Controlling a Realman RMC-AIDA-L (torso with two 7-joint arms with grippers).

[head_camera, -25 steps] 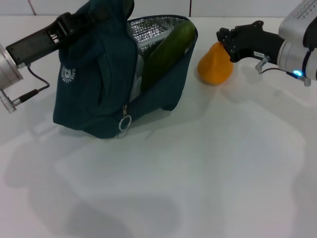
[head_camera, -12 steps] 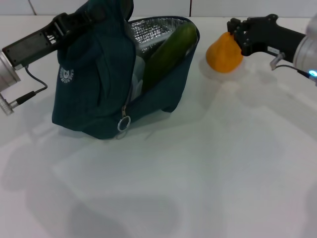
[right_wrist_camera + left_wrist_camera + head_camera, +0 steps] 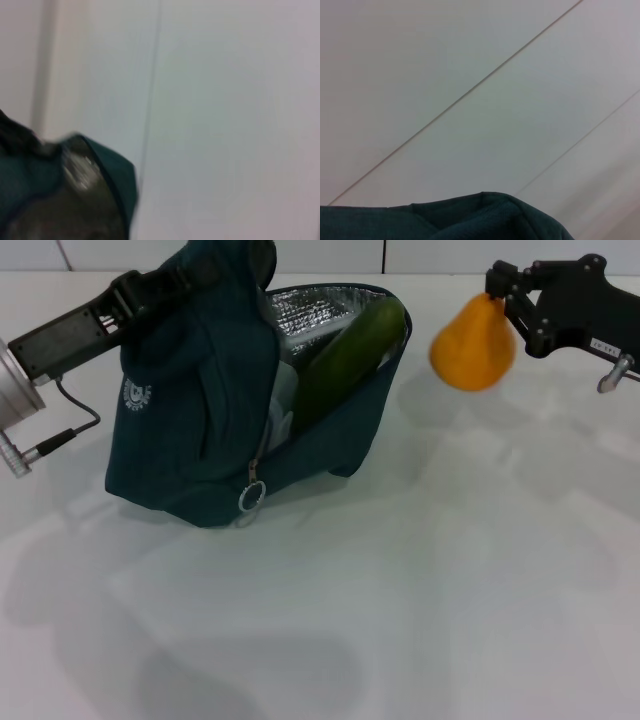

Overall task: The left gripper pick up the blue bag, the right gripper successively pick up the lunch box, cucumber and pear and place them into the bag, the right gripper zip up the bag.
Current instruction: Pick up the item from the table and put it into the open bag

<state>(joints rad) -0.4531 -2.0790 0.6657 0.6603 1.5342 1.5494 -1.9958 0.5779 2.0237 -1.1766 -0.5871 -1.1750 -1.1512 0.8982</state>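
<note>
The blue bag (image 3: 190, 430) stands on the white table at the left of the head view, its mouth open toward the right and its silver lining showing. My left gripper (image 3: 165, 285) is shut on the bag's top edge and holds it up. A green cucumber (image 3: 345, 355) leans inside the opening, with something pale, perhaps the lunch box (image 3: 283, 400), beneath it. To the right, my right gripper (image 3: 505, 292) is shut on the top of the orange pear (image 3: 473, 345), which hangs lifted off the table. The bag's dark fabric (image 3: 455, 217) fills the left wrist view's lower edge; the bag's rim (image 3: 112, 170) shows blurred in the right wrist view.
A metal zipper ring (image 3: 250, 497) hangs at the bag's front seam. A black cable (image 3: 70, 425) trails from the left arm near the table's left side. White table (image 3: 400, 590) stretches in front of and right of the bag.
My right gripper has lifted the pear off the table and carried it up and to the right. The bag and left gripper have barely moved.
</note>
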